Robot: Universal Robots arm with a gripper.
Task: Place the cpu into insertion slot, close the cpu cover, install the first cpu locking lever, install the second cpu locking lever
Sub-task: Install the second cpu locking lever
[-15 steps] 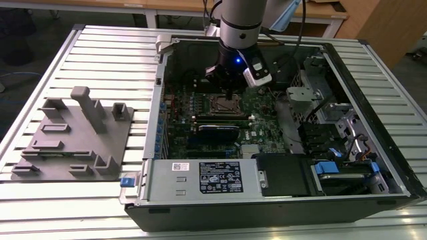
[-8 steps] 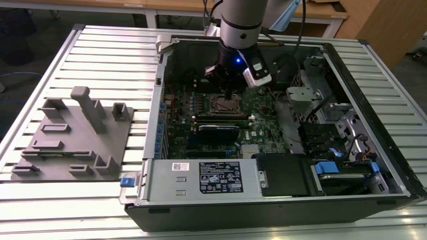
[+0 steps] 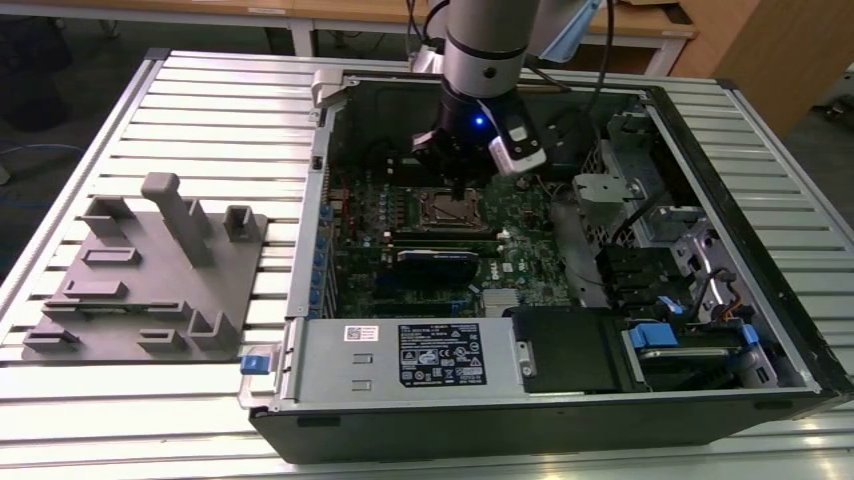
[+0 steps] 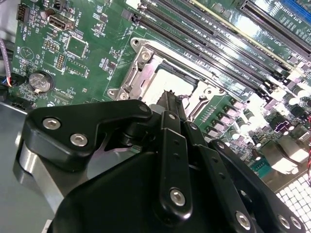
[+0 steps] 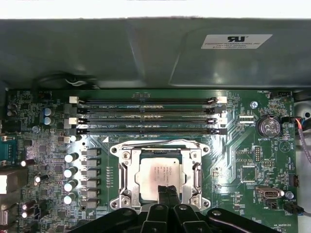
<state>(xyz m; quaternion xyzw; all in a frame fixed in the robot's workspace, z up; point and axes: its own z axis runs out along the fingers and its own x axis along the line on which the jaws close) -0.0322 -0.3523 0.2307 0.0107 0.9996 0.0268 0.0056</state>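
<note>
CPU [image 5: 163, 175] sits flat in the insertion slot [image 5: 146, 156], silver top up, inside the open PC case [image 3: 747, 250] on our slatted worktop [image 3: 200, 120]. CPU cover [image 5: 127, 171] looks down around the chip: the metal frame lies flat on all sides with the chip showing through its window. We can't tell from either wrist view whether the locking levers are latched. Our hand [image 5: 166, 190] hangs right over the socket edge, fingertips pressed together with nothing between them, tips just over the near edge of the chip in the first wrist view. In the second wrist view the hand [image 4: 171, 99] blocks part of the cpu [image 4: 170, 85] and the tips are at the frame's edge; contact with the metal we can't confirm. In the exterior view the arm [image 3: 487, 45] comes straight down into the case and the hand [image 3: 463, 190] is just above the socket [image 3: 451, 208]. Memory slots [image 5: 146, 116] run alongside the socket on the green motherboard [image 5: 252, 160], and a coin cell battery [image 5: 268, 126] sits near the board's edge. A grey fixture block [image 3: 147, 270] lies on the worktop at the exterior view's left, well apart from the case. A long black card [image 3: 438, 262] sits on the board near the socket.
</note>
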